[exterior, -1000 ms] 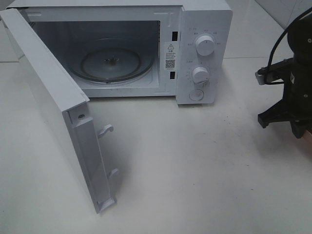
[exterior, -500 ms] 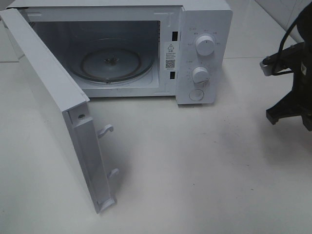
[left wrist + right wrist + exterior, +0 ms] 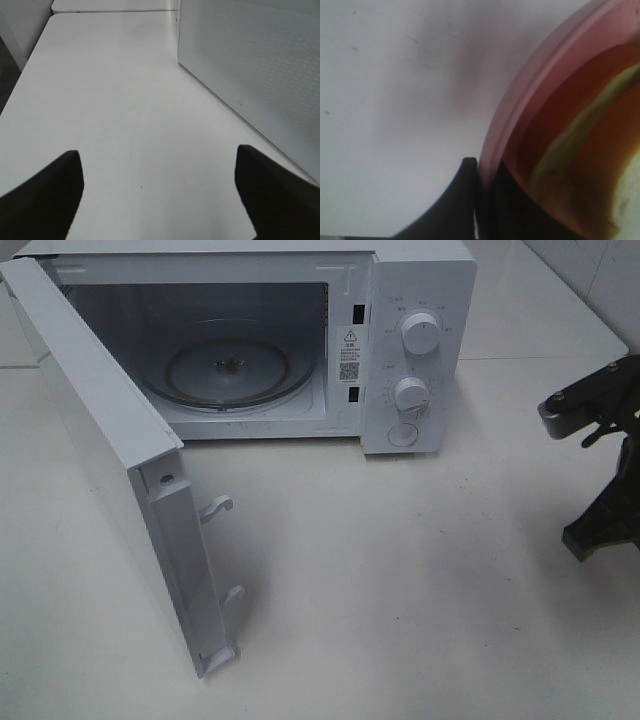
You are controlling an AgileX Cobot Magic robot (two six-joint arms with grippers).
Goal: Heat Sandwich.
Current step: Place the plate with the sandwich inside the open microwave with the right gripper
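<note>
In the right wrist view my right gripper (image 3: 479, 162) is shut on the rim of a round pink plate (image 3: 540, 80). The sandwich (image 3: 580, 130) lies on that plate; only a pale yellow-green edge and a bit of white bread show, blurred. In the exterior high view only the right arm (image 3: 605, 470) shows, at the right edge, with plate and sandwich out of frame. The white microwave (image 3: 420, 300) stands at the back with its door (image 3: 100, 440) swung wide open and a bare glass turntable (image 3: 228, 365) inside. My left gripper (image 3: 157, 150) is open above the table beside the door's outer face.
The open door juts forward on the left, with two latch hooks (image 3: 217, 507) on its edge. Two knobs (image 3: 421, 332) and a button sit on the microwave's right panel. White table (image 3: 400, 590) lies between the microwave front and the right arm.
The right arm has shifted further right and toward the front in the exterior high view. The microwave and its door have not moved.
</note>
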